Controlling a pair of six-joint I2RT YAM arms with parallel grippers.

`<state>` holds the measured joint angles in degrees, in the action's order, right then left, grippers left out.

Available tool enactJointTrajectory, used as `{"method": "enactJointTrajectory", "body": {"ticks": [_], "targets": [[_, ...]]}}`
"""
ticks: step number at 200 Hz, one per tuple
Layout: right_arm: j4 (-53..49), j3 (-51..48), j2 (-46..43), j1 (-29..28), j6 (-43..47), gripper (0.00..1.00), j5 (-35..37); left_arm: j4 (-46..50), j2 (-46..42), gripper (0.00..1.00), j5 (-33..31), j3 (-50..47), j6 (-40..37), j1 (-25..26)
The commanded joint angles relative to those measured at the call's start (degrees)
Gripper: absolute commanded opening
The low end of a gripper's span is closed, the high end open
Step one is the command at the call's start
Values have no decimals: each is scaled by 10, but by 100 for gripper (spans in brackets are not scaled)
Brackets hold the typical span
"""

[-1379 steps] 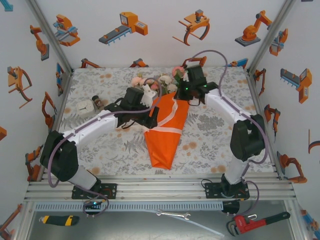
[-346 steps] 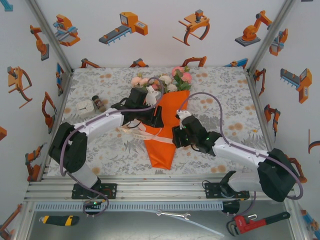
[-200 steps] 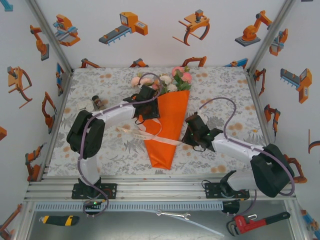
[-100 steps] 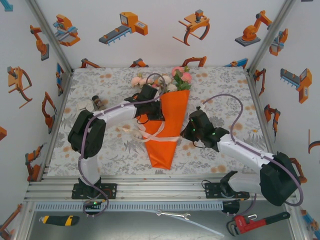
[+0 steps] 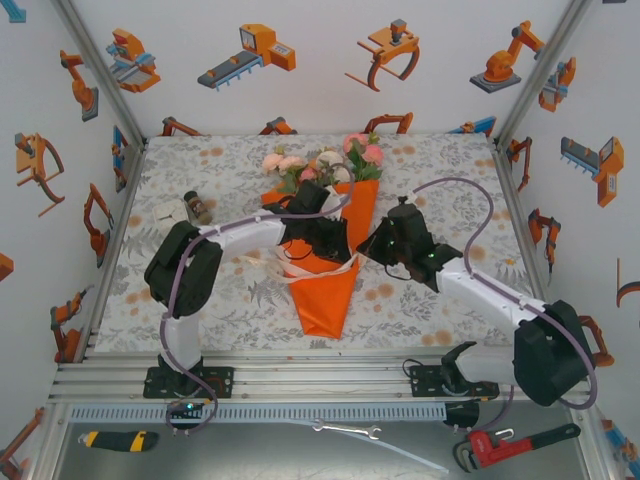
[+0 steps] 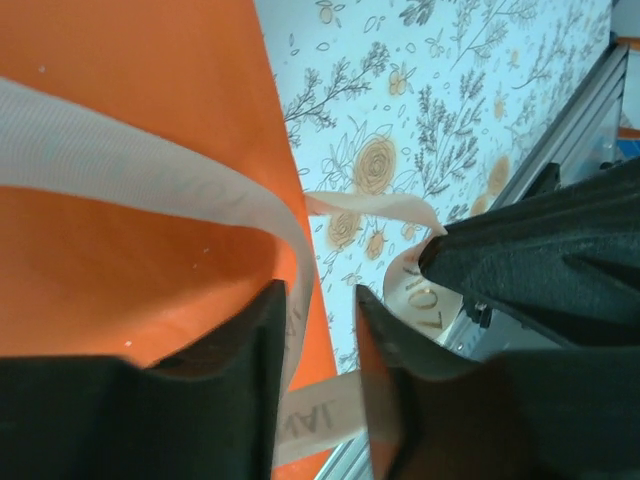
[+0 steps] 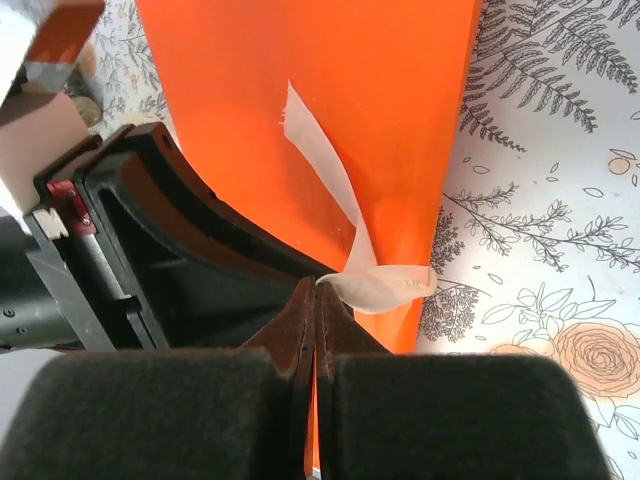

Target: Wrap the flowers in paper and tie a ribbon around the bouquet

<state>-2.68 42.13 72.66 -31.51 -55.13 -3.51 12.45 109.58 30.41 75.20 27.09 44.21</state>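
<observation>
Left end effector [image 6: 320, 310]: released; fingers stood apart, astride the ribbon [image 6: 150, 180].
Right end effector [image 7: 315, 295]: clenched on the ribbon, beside the paper [image 7: 330, 80].
Bouquet [image 5: 325, 300]: lay on the desk [image 5: 230, 160], between both arms.

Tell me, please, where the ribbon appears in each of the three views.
Top external: ribbon crosses the orange paper cone's waist, centre.
Left wrist: wide band from the left edge, curving down between the left hand's fingers.
Right wrist: centre, a strip running down the paper into the shut right hand's tips.
Shared landmark: the orange paper.
</observation>
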Motion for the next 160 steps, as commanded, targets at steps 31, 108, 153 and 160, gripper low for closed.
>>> {"method": "enactJointTrajectory", "body": {"ticks": [31, 108, 153, 160], "targets": [[23, 22, 27, 8, -8, 0, -9, 36, -79, 47, -94, -7, -61, -11], [25, 49, 51, 9, -17, 0, -20, 2, -144, 59, -166, -66, -163, 46], [29, 66, 74, 10, -20, 0, -26, -25, -102, 57, -216, -63, -181, 57], [29, 68, 77, 10, -22, 0, -27, -28, -97, 52, -222, -61, -180, 57]]}}
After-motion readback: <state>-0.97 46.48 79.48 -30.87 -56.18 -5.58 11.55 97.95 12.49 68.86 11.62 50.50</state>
